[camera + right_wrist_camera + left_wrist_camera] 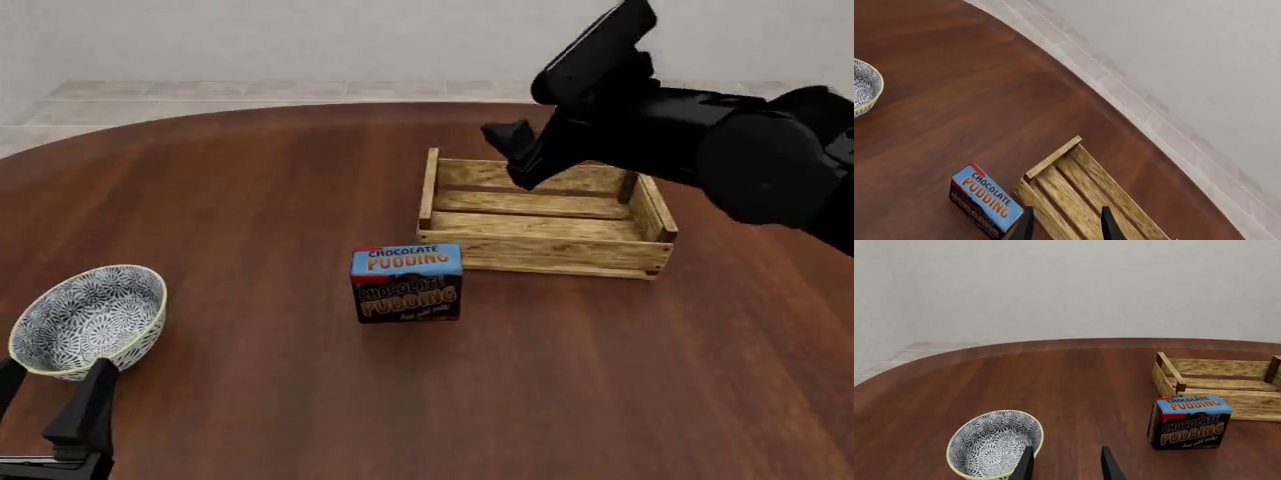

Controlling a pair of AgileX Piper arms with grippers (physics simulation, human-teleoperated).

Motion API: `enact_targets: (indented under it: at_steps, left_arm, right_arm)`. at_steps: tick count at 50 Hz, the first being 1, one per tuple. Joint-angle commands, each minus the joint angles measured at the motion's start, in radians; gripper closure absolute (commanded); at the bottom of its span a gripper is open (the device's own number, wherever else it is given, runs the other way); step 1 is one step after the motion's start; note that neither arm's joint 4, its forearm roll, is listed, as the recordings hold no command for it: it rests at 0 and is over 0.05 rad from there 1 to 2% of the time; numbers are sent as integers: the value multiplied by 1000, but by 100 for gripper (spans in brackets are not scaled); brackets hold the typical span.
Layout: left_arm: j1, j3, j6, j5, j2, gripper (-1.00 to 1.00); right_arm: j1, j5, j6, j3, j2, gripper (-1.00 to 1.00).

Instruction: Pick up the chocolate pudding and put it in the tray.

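Patterned bowl (pixel 88 318) at near left, round wooden table (pixel 240 200)

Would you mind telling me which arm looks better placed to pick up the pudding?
Probably the right. Its end effector hangs open above the tray, close to the pudding. The left end effector sits far off beside the bowl.

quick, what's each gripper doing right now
Left gripper: open, holding nothing, beside the bowl.
Right gripper: open, holding nothing, above the tray.
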State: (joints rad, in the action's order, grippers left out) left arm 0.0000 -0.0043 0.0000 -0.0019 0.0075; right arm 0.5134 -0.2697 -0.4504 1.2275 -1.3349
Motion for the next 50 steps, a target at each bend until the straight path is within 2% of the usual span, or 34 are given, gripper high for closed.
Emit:
enact_targets:
  at_steps: [1, 8, 11, 23, 42, 50]
  left_arm:
    - [0, 0, 0, 0, 0, -100]
    - [0, 0, 0, 0, 0, -100]
    - [0, 0, 0, 0, 0, -100]
    - [0, 0, 0, 0, 0, -100]
    - [0, 0, 0, 0, 0, -100]
    - [0, 0, 0, 0, 0, -100]
  right_arm:
    - [53, -52, -42, 82, -82, -100]
    - [90, -87, -62, 104, -111, -100]
    - [112, -97, -92, 94, -118, -100]
    - [129, -147, -131, 128, -151, -100]
    - [149, -236, -234, 204, -208, -100]
    - [167, -269, -290, 200, -210, -100]
